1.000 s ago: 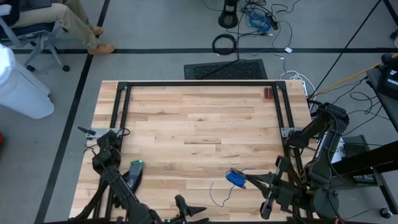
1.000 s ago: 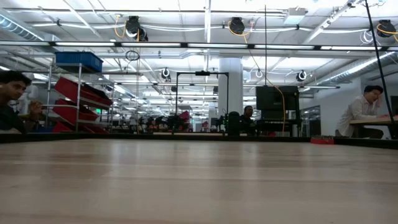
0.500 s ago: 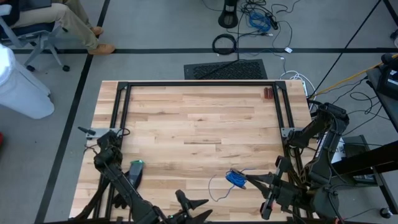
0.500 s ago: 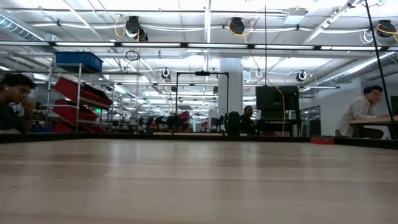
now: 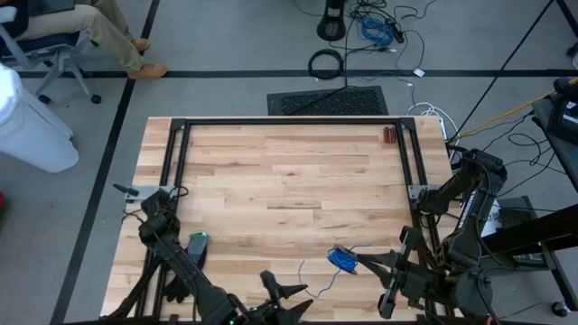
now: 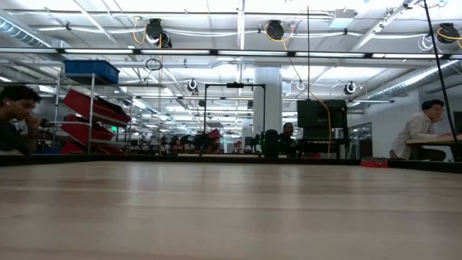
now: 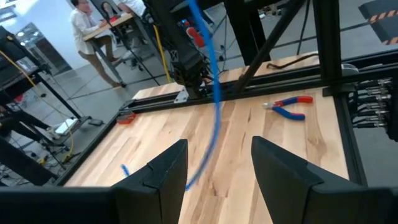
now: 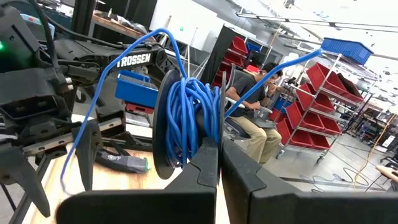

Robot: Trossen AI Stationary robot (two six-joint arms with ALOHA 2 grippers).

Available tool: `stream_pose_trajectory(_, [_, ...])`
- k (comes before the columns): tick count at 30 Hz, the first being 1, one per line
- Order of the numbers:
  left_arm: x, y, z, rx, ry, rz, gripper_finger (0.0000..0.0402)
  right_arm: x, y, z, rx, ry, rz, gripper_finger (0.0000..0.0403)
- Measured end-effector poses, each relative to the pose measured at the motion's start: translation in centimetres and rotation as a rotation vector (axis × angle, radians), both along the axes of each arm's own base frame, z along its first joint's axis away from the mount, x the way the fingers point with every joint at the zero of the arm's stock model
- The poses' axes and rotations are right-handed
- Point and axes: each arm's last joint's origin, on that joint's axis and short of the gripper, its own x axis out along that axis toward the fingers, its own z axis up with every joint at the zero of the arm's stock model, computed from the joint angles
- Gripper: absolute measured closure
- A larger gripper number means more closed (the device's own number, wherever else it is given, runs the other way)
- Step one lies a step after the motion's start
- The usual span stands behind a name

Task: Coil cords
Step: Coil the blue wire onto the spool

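Wooden planks of the table [image 5: 289, 171] run bare across most of the top. At the near left the left arm reaches in low, and the left gripper [image 5: 287, 293] sits by the front edge with its jaws partly open and nothing between them. In its wrist view the loose blue tail of the cord [image 7: 216, 118] hangs just ahead of the fingers [image 7: 163, 174], with red-handled pliers [image 7: 289, 107] lying farther off on the wood. Moving right, that tail curls over the table toward the bundle of cord [image 5: 342, 259]. The right gripper [image 5: 358, 263] has its jaws pressed together on the bundle, the blue loops wound on a spool at its fingertips [image 8: 208, 165]. To do this step well, I would judge the left gripper should close on the slack tail near its free end, then lead it round the bundle under light tension while the right holds firm.
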Motion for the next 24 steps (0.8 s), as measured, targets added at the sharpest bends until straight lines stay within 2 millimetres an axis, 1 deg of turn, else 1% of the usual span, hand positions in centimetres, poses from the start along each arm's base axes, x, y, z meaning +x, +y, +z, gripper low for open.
stream_pose_trajectory(6, [0.64,0.53,-0.08,-0.021,0.021,-0.024,0.0220,0.00,0.00,0.00,0.000,0.000,0.000,0.0403])
stream_pose_trajectory(16, [0.65,0.55,-0.07,-0.021,0.021,-0.023,0.0273,0.01,0.00,0.00,0.000,0.000,-0.001,0.0403])
stream_pose_trajectory(24, [0.65,0.55,-0.07,-0.020,0.021,-0.023,0.0297,0.01,0.00,-0.01,0.000,0.000,-0.001,0.0403])
